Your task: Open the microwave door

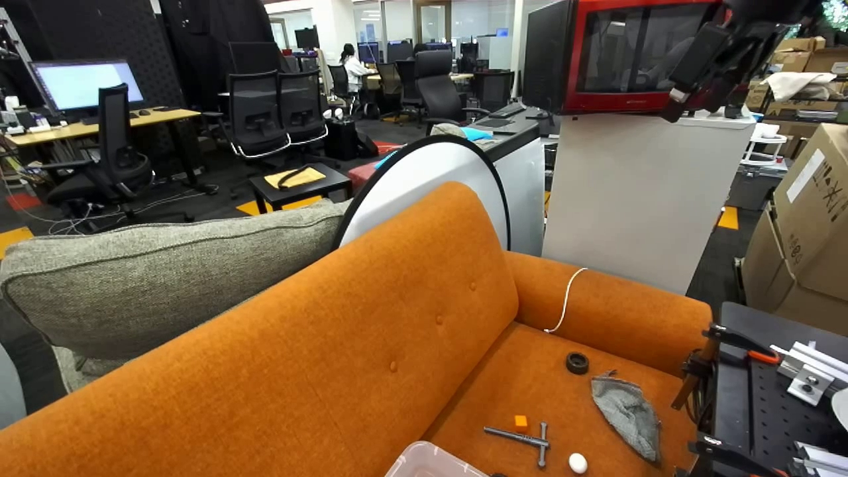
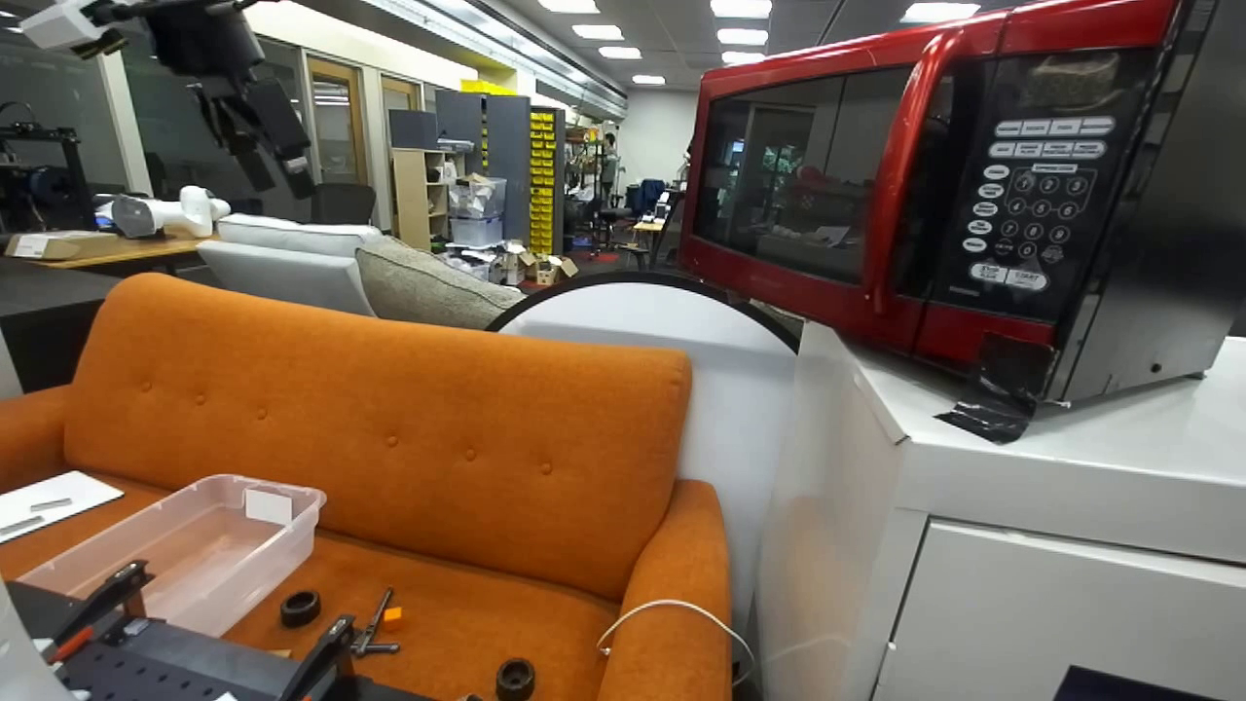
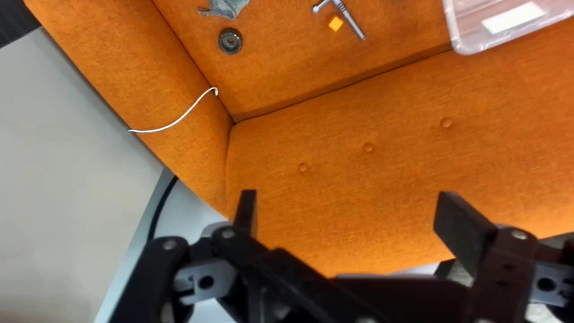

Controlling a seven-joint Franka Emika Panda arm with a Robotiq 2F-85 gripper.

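Observation:
The microwave [image 2: 1168,224] stands on the white cabinet, with its dark side also in view [image 1: 548,56]. The microwave door [image 2: 779,166] has a red frame, a dark window and a vertical red handle [image 2: 900,175]. It looks shut, flush with the keypad panel. The door also shows in an exterior view [image 1: 616,50], partly hidden behind the arm. My gripper [image 3: 347,197] is open and empty, pointing down over the orange sofa. In an exterior view the gripper [image 2: 278,177] hangs high, well apart from the door. The gripper [image 1: 695,105] is clear of the door there. The wrist view does not show the microwave.
The white cabinet [image 2: 837,545] stands beside the sofa arm [image 1: 609,285]. The orange sofa [image 3: 385,188] holds a clear bin [image 2: 282,545], a wheel [image 3: 230,41] and small tools. A white reflector disc [image 1: 430,165] stands behind the sofa. Black tape [image 2: 1007,389] sits at the microwave's front corner.

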